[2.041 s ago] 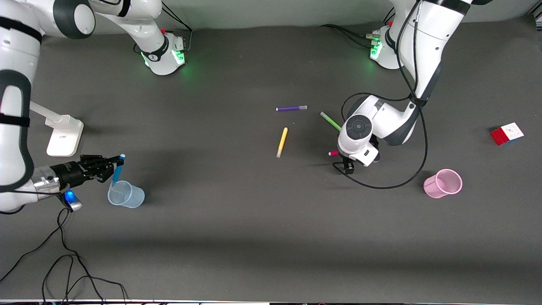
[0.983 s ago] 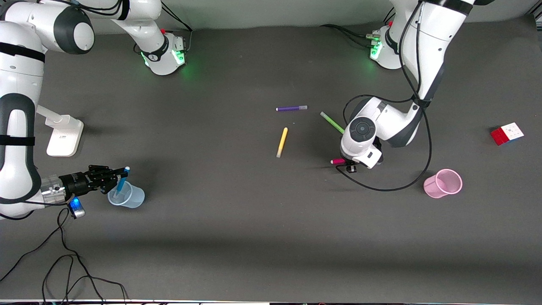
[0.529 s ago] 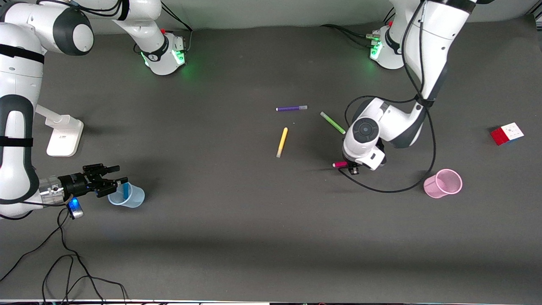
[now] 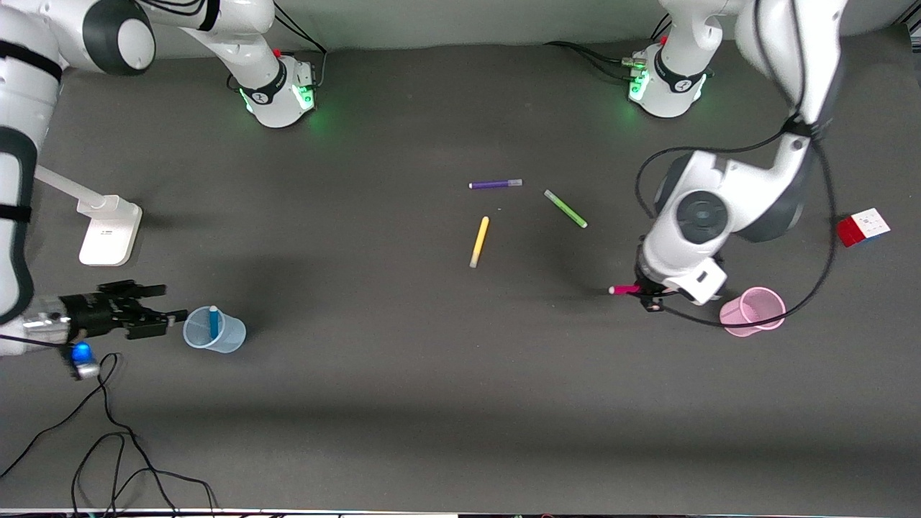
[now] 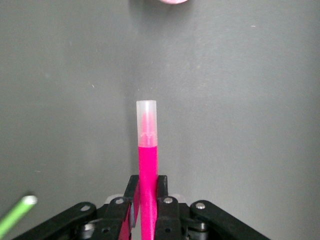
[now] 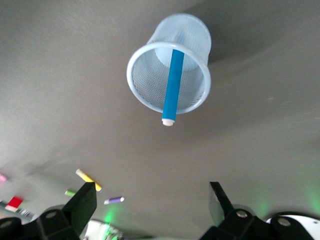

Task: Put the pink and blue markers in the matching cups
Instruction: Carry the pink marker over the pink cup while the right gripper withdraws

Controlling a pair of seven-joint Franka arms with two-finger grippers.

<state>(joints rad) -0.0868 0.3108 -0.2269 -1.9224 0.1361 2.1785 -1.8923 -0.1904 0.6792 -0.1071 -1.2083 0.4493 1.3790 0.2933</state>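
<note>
- My left pincer [image 4: 651, 296] hangs in the air over bare table, at about nine o'clock of the pink cup [image 4: 752, 311] and close to it.
- Its fingers [image 5: 161, 200] are clamped on the pink marker [image 4: 624, 290], which sticks out level toward nine o'clock in the front view; in the left wrist view the marker's pale clear end points away from the fingers.
- The pink cup stands upright on the table toward the left arm's end, with nothing visible in it.
- My right pincer [image 4: 171, 316] sits just at nine o'clock of the blue cup [image 4: 214, 332], with its fingers [image 6: 82, 202] spread wide apart and nothing between them.
- The blue marker [image 4: 213, 321] stands in the blue cup, leaning on the rim with its pale end up.
- The blue cup is upright toward the right arm's end of the table, near the front camera.
- Mid-table lie three other pens: a purple pen [image 4: 495, 184], a green pen [image 4: 565, 208] at about four o'clock of it, and a yellow pen [image 4: 479, 242] nearer the front camera.
- A colored cube [image 4: 863, 226] rests at about one o'clock of the pink cup; a white stand [image 4: 108, 229] sits at about eleven o'clock of the blue cup.
</note>
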